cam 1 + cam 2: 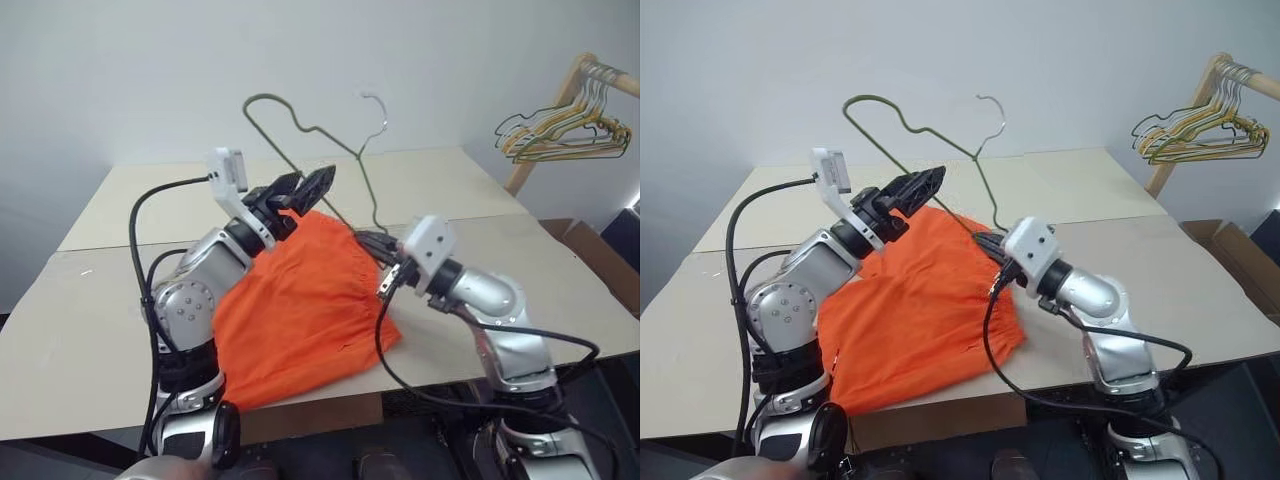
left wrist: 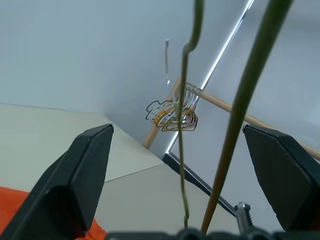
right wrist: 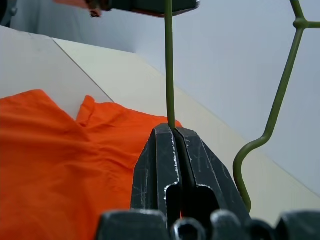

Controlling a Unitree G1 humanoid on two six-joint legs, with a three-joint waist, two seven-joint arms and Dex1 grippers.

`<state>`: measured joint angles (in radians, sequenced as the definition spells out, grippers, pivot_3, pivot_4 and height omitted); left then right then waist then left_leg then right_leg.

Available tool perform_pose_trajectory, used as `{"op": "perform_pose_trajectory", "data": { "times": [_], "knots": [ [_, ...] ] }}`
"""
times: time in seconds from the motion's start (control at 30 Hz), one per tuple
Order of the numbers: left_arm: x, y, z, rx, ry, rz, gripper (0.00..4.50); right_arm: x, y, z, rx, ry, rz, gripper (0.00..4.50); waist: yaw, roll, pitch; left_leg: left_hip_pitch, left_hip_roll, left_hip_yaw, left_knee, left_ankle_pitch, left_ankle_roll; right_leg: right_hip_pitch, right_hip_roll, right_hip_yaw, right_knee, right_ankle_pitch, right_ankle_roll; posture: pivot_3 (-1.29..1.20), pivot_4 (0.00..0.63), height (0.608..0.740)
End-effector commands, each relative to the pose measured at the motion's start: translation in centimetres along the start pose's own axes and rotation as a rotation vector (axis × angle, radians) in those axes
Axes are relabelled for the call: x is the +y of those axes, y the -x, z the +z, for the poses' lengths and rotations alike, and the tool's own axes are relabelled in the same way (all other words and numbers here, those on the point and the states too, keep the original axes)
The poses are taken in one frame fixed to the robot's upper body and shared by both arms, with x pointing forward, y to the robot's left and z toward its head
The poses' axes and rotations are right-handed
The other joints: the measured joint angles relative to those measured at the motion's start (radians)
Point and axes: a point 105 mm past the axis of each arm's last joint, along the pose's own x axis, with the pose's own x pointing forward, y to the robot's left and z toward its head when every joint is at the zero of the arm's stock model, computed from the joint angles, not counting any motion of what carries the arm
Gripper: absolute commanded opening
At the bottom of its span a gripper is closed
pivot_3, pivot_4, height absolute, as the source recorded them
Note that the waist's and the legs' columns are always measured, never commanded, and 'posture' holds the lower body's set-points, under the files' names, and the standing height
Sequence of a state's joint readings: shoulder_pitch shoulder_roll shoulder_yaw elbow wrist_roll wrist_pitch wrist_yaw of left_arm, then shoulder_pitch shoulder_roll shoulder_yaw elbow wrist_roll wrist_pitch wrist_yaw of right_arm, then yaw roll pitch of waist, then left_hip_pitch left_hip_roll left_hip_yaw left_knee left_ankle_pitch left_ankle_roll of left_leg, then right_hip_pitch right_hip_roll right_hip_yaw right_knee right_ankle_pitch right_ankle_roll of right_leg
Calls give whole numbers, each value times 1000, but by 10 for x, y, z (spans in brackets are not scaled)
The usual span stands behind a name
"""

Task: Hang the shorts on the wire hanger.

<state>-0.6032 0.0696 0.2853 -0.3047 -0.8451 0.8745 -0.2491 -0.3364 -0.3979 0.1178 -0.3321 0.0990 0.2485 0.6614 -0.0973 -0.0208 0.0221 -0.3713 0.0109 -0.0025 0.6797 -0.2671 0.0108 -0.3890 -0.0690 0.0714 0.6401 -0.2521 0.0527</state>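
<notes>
So the bright orange fabric shorts (image 1: pixel 300 310) are lying flat on the pale bench (image 1: pixel 80 330). Above them, the thin grey-green wire hanger (image 1: pixel 330 140) is pinched upright in the right gripper (image 3: pixel 172 132). The left gripper (image 1: pixel 305 187), spread wide, straddles its wire. Looks like a handover; next it should clamp on.

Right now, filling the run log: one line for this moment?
right gripper: shut on wire hanger, raised | left gripper: open | shorts: flat on table, unhung

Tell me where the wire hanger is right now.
The wire hanger stands raised above the middle of the table, over the orange shorts. The right gripper is shut on its wire, and the open left gripper is beside it.
</notes>
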Motion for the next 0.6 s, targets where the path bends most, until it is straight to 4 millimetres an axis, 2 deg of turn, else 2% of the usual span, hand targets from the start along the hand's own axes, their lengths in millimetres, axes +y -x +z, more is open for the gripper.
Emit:
{"op": "perform_pose_trajectory", "data": {
  "times": [0.03,0.13,0.3,0.53,0.6],
  "knots": [
    [-11,-2,13,-48,-24,-41,4500,-2,0,18,-70,51,-22,22,0,0,0,0,0,0,0,0,0,0,0,0,0,0,0,-99,0,740],
    [-11,-1,12,-48,-20,-31,3941,-4,-3,19,-72,29,-40,0,0,0,0,0,0,0,0,0,0,0,0,0,0,0,0,-97,0,740],
    [-7,-1,9,-42,-25,-4,2467,-9,-4,18,-67,21,-73,0,0,0,0,0,0,0,0,0,0,0,0,0,-1,0,0,-97,0,740],
    [-4,-1,9,-39,-44,19,121,-7,-4,12,-41,21,-87,0,0,0,0,0,0,0,0,0,0,0,0,0,-1,0,0,-95,0,740],
    [-5,-1,10,-43,-45,16,33,-7,-5,11,-40,30,-86,0,0,0,0,0,0,0,0,0,0,0,0,0,-1,0,0,-95,0,740]
  ]
}}
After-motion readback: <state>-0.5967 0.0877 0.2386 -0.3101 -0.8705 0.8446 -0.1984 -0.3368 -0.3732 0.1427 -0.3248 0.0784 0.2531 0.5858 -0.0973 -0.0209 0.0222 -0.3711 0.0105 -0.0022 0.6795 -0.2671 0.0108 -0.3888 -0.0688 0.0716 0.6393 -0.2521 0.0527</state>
